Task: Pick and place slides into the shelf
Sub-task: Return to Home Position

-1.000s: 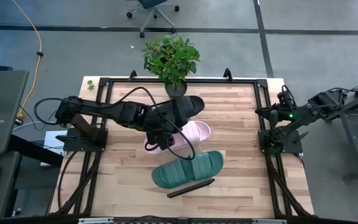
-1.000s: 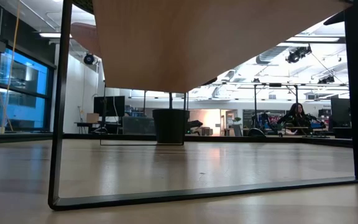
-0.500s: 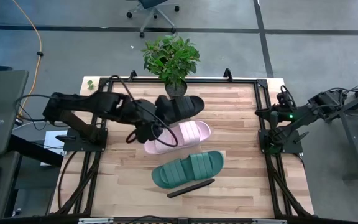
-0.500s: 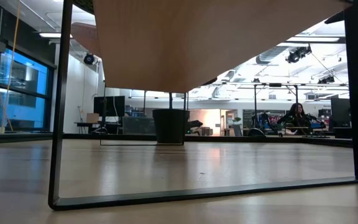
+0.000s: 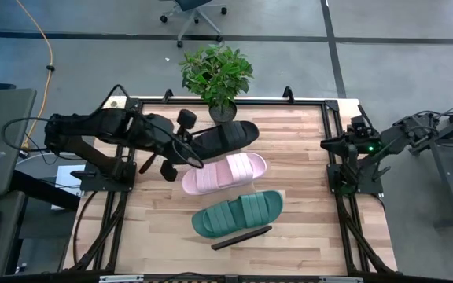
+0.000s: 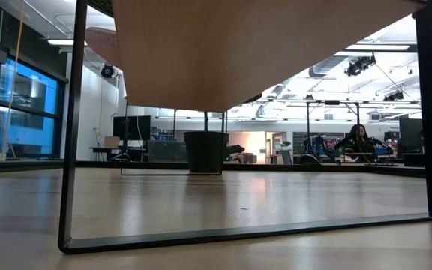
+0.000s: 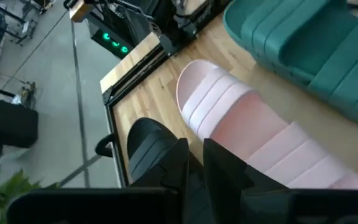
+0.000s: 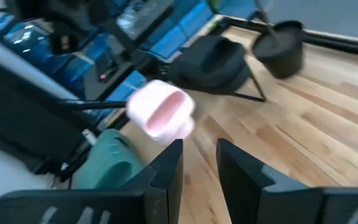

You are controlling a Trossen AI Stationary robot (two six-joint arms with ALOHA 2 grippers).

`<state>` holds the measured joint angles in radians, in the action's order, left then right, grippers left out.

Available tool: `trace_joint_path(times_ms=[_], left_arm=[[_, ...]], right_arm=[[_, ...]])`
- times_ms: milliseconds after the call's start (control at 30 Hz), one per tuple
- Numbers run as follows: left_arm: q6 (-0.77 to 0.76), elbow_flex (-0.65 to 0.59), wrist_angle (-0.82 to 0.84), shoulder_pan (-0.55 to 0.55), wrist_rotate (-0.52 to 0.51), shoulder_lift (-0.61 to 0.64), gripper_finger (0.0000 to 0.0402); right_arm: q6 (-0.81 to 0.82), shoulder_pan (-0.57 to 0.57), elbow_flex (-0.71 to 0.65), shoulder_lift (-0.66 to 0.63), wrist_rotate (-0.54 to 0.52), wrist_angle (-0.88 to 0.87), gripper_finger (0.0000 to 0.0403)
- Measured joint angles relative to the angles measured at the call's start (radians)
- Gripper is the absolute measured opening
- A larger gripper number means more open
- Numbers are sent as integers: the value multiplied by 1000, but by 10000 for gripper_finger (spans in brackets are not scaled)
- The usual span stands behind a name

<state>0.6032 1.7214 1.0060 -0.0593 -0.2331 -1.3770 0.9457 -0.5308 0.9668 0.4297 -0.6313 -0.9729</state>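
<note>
Three slides lie soles down in a row along the shelf: the black one (image 5: 228, 135) farthest, by the plant pot, the pale pink one (image 5: 225, 171) in the middle, the dark green one (image 5: 238, 212) nearest. The shelf's black end bar (image 5: 242, 236) shows beside the green slide, and the low view looks under its plank (image 6: 261, 45). My left gripper (image 5: 185, 156) hangs left of the black and pink slides, a narrow gap between its fingers (image 7: 196, 163), holding nothing. My right gripper (image 5: 343, 143) waits open (image 8: 199, 155) at the table's right edge.
A potted plant (image 5: 217, 75) stands at the table's far edge, just behind the black slide. The black frame rails (image 5: 333, 157) run along the table's left and right sides. Bare wood lies right of the slides (image 5: 301, 189).
My left gripper has drawn back from over the pink slide's heel toward the table's left edge, rising and rolling about its own axis as it went. The pink slide, partly covered before, now shows whole and lies where it was. All three slides have kept still.
</note>
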Motion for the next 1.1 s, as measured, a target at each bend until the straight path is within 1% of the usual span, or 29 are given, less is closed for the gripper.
trace_joint_path(times_ms=[100, 200, 300, 400, 500, 567, 633, 767, 833, 967, 1100], left_arm=[[-47, 0, 0, 0, 3, 26, 31], [-98, 0, -7, 0, 5, 58, 18], [-143, 0, -21, 0, 5, 90, 3], [-191, 0, -24, 0, 5, 124, 5], [-233, 0, -25, 0, 5, 155, 4], [-252, 0, -25, 0, 3, 176, 1], [-270, 0, -36, 0, -27, 194, 2], [-271, 0, -78, 0, -59, 209, 1], [-270, 0, -92, 0, -80, 210, 1], [-270, 0, -91, 0, -92, 209, 1], [-270, 0, -90, 0, -93, 202, 0]], right_arm=[[-85, 0, 0, -5, 35, 71, 83], [-172, 0, 0, -17, 65, 153, 68], [-279, 0, 0, -39, 118, 256, 40], [-378, 0, 1, -65, 183, 362, 9], [-456, 0, 1, -89, 255, 461, 6], [-497, 0, 1, -98, 285, 532, 4], [-571, 0, 1, -95, 311, 597, 1], [-720, 0, 2, -54, 296, 645, 0], [-760, 0, 2, -33, 275, 646, 0], [-761, 0, 2, 7, 264, 619, 0], [-745, 1, 2, 39, 273, 620, 0]])
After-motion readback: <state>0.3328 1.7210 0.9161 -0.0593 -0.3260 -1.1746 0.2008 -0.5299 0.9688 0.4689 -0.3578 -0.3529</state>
